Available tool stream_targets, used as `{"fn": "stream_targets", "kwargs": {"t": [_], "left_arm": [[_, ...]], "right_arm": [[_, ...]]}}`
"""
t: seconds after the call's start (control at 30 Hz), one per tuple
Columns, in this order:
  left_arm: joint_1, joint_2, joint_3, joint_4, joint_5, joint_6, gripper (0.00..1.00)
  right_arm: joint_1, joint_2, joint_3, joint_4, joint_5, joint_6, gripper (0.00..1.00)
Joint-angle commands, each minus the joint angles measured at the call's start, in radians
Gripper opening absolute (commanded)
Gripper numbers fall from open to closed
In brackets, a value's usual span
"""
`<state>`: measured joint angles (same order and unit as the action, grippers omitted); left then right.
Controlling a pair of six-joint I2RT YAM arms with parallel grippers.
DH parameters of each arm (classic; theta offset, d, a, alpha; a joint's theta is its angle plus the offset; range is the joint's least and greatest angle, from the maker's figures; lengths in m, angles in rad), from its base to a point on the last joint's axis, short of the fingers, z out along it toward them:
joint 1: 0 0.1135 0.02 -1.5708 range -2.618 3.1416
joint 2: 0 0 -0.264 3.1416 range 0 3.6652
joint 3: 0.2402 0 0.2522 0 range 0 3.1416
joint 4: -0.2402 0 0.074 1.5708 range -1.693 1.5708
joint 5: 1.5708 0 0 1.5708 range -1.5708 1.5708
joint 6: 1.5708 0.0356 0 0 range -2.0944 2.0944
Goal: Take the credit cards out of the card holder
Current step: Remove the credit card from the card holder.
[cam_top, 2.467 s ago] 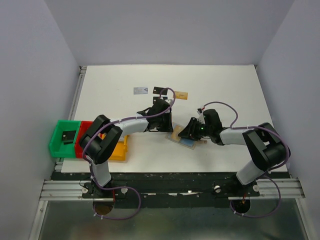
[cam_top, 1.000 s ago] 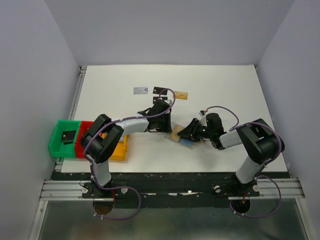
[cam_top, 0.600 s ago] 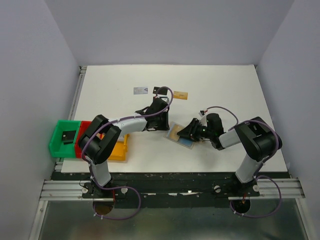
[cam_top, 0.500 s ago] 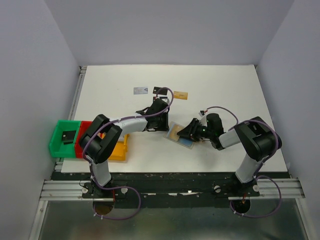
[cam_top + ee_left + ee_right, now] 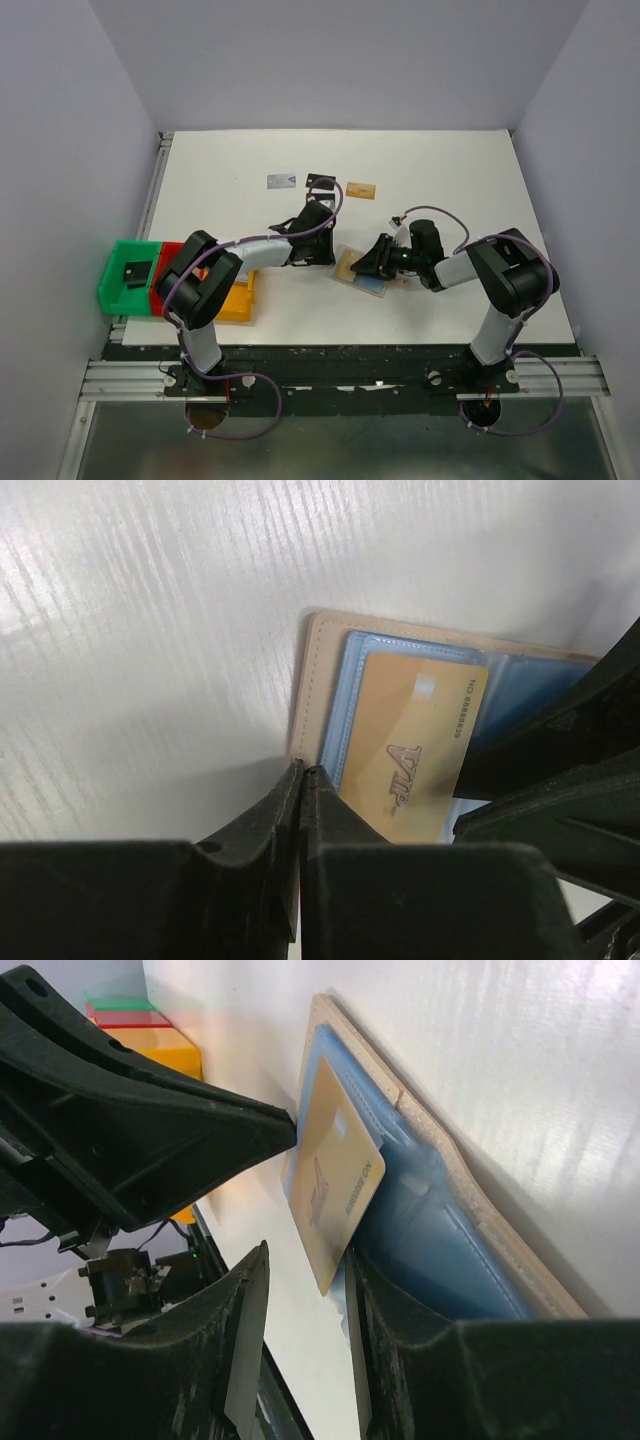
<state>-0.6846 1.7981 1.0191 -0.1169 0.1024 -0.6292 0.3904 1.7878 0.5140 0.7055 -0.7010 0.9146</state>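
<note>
1. Right, the card holder [image 5: 312, 680] lies open and flat on the table [image 5: 450, 180], just off the table's centre toward 5 o'clock in the top view, with its tan border and light-blue panels facing up.
2. One gold card [image 5: 415, 750] sits on the blue panel at the holder's 9 o'clock end. In the right wrist view its near end looks raised off the panel.
3. Left gripper [image 5: 302, 772]: jaws pressed together with nothing between them. The tips are down at the holder's tan 9 o'clock edge; I cannot tell whether they touch it or sit just beside it.
4. Right gripper [image 5: 306, 1252]: reaches in from 3 o'clock, low over the holder. Its jaws are parted narrowly and the gold card's near corner sits in the gap; no clamping is visible.
5. Three cards lie loose in a row, well apart from the holder: a silver card [image 5: 282, 181] at 10 o'clock of it, a black card [image 5: 320, 183] at 11 and a second gold card [image 5: 361, 190] at 12.
6. A green bin [image 5: 105, 290], a red bin [image 5: 168, 256] and a yellow bin [image 5: 238, 305] stand side by side at 9 o'clock, by the table's left edge. A small dark item lies in the green one.
</note>
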Motion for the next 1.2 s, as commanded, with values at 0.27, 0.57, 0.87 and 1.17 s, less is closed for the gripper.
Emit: {"fn": "stream_targets", "kwargs": {"t": [0.27, 0.57, 0.87, 1.17], "left_arm": [[-0.01, -0.141, -0.159, -0.061, -0.073, -0.05, 0.1], [-0.009, -0.186, -0.111, -0.079, -0.093, -0.03, 0.11], [-0.009, -0.215, -0.103, -0.067, -0.095, -0.017, 0.12], [-0.01, -0.145, -0.071, -0.033, -0.082, -0.013, 0.12]], "right_arm": [[-0.001, 0.025, 0.103, -0.19, -0.091, -0.143, 0.44], [-0.002, 0.035, 0.107, -0.166, -0.089, -0.111, 0.45], [-0.002, -0.054, 0.077, -0.15, -0.045, -0.08, 0.47], [0.004, -0.105, 0.13, -0.234, -0.052, -0.109, 0.5]]}}
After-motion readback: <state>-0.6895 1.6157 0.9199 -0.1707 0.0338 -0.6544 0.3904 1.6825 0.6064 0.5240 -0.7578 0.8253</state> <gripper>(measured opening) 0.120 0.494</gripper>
